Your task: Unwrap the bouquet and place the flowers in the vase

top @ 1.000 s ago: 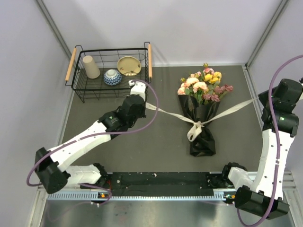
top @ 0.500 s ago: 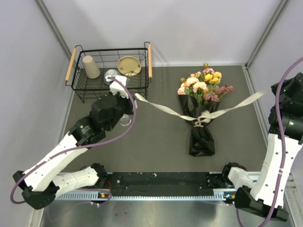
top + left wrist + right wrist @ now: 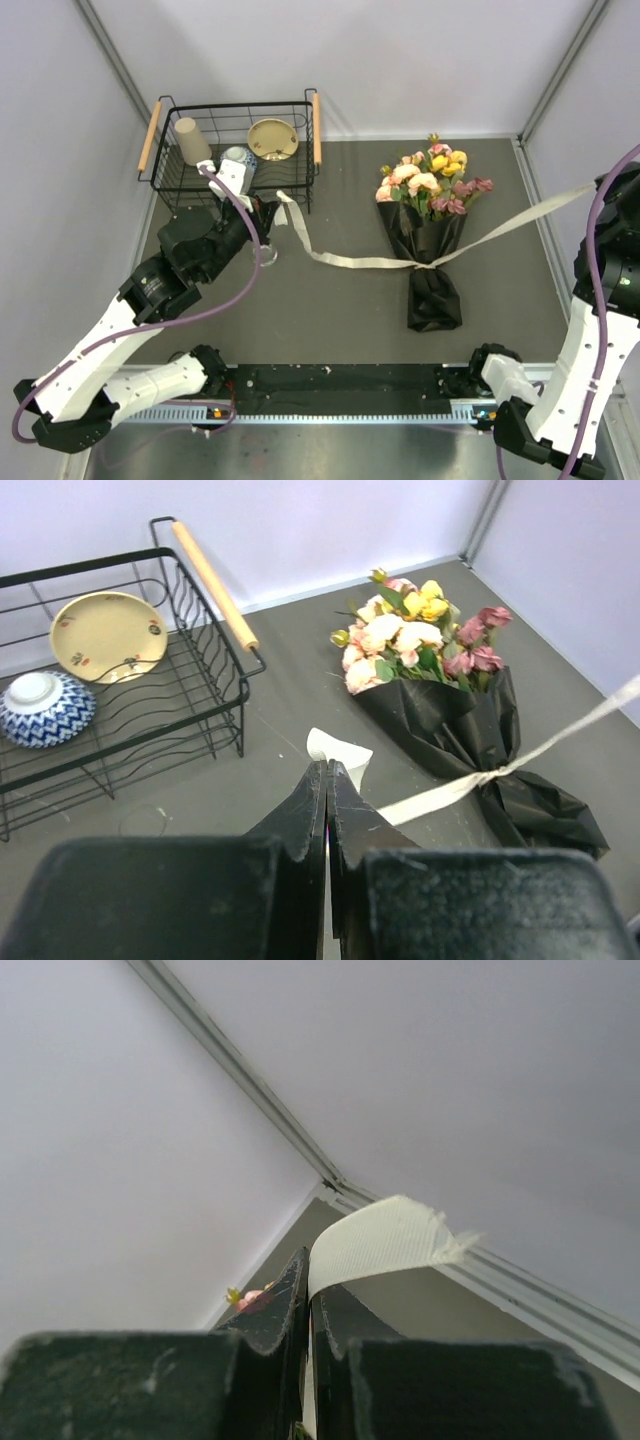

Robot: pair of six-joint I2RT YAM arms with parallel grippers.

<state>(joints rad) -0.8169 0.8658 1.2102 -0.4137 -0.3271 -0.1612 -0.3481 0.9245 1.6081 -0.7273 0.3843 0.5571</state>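
Black paper wraps the bouquet (image 3: pixel 432 255), which from above lies on the right half of the table (image 3: pixel 340 310), its flowers (image 3: pixel 430 180) pointing away from the arms. A cream ribbon (image 3: pixel 360 262) is knotted round the cone, one tail slack toward the left, the other taut toward the right. The vase (image 3: pixel 266 256) sits just in front of the wire basket (image 3: pixel 238 103).

From the left wrist, the left gripper (image 3: pixel 326 770) has its fingers pressed together on the ribbon, the end curling out above the tips.

From the right wrist, the right gripper (image 3: pixel 308 1280) pinches the other tail, frayed end poking out.
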